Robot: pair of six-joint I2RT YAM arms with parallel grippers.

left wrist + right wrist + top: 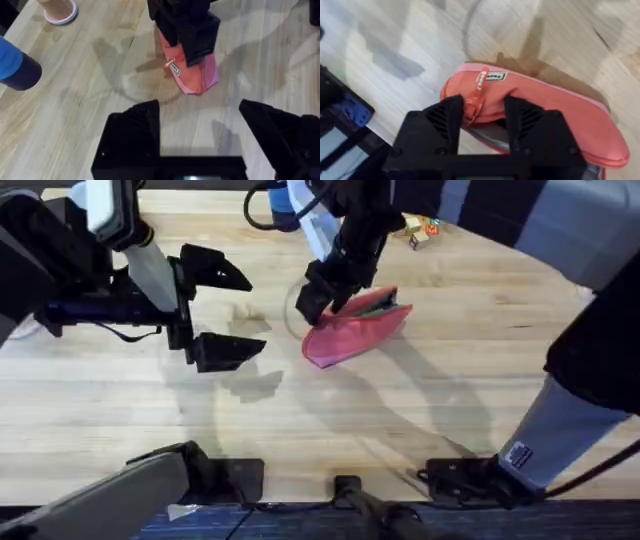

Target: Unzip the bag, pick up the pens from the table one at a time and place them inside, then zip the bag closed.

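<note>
Right end effector point(481, 112) closing on the red zipper pull point(479, 89) at one end of the bag point(356, 330). Bag lies on the bench point(400, 420), nearer its far edge, about midway across. Left end effector point(215, 310) spread wide, empty, hovering beside the bag.

bag point(355, 335): pink-red, white label | grippers point(215, 310): blk | table point(450, 400): light wood, plank grain | cup point(59, 10): pink rim
</note>
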